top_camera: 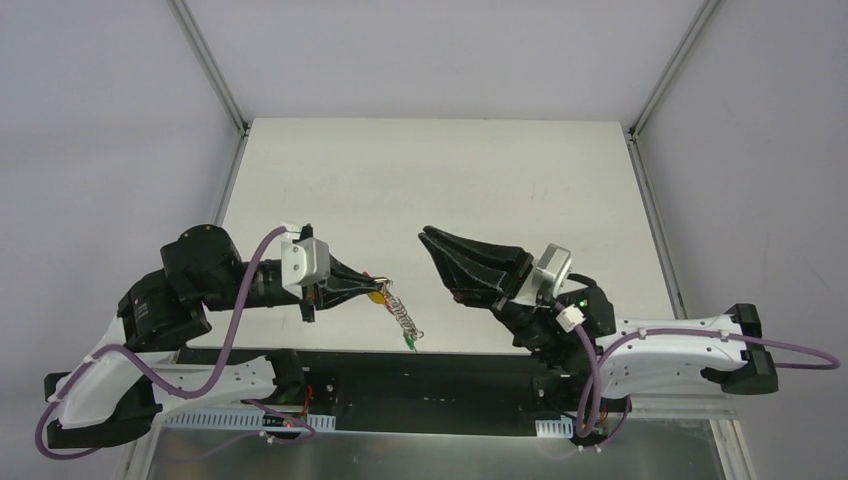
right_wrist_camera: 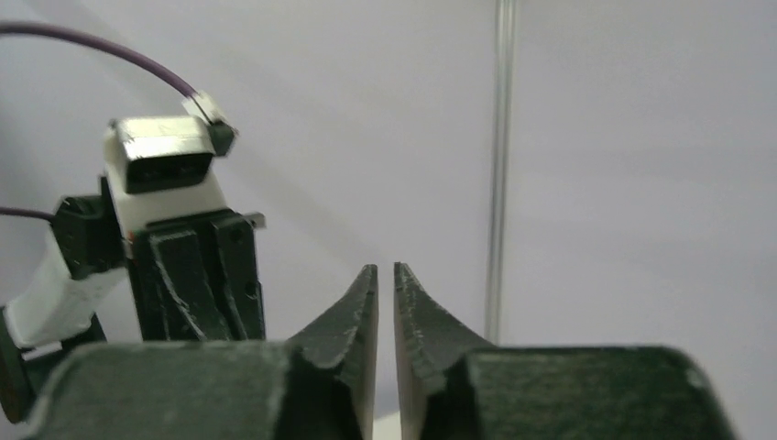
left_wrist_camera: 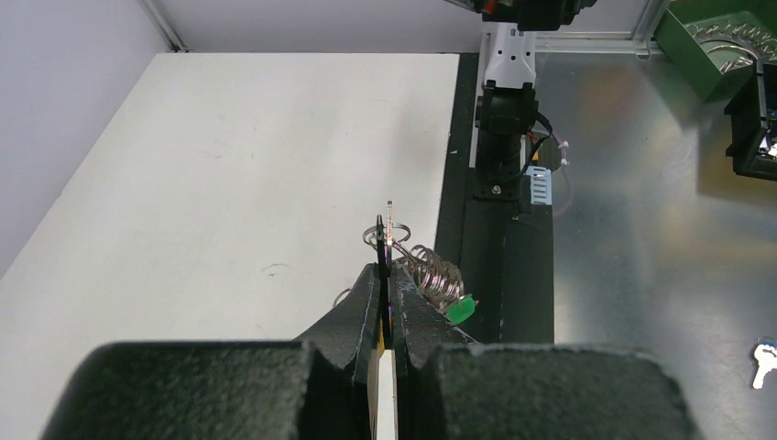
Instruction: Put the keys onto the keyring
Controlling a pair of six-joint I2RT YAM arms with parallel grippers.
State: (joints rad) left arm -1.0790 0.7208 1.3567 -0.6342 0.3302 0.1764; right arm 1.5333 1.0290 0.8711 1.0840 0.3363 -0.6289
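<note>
My left gripper (left_wrist_camera: 388,275) is pressed together, pinching one end of the keyring (top_camera: 400,315). In the left wrist view thin black and silver pieces stand edge-on between the fingers (left_wrist_camera: 417,316), and I cannot tell exactly which part of the ring they are. There is a bit of yellow (top_camera: 375,296) right at the fingertips. From there the silvery coil of loops (left_wrist_camera: 435,273) trails away towards the near edge of the counter (top_camera: 440,180), ending in a green tag (top_camera: 410,343) that hangs in the air, well above the counter. The whole ring is left of the counter's middle and close to the near edge. The coil does not touch the surface.

My right gripper (top_camera: 428,238) sits near the middle of the counter, apart from the left one and tilted with its tips up. Its fingers (right_wrist_camera: 362,302) are drawn almost together, leaving only a sliver of a gap with nothing in it.

Beyond the near edge, on the metal sheet (left_wrist_camera: 641,229), one loose key (left_wrist_camera: 763,359) lies on its own, and a green bin (left_wrist_camera: 710,46) holds some metal rings.
</note>
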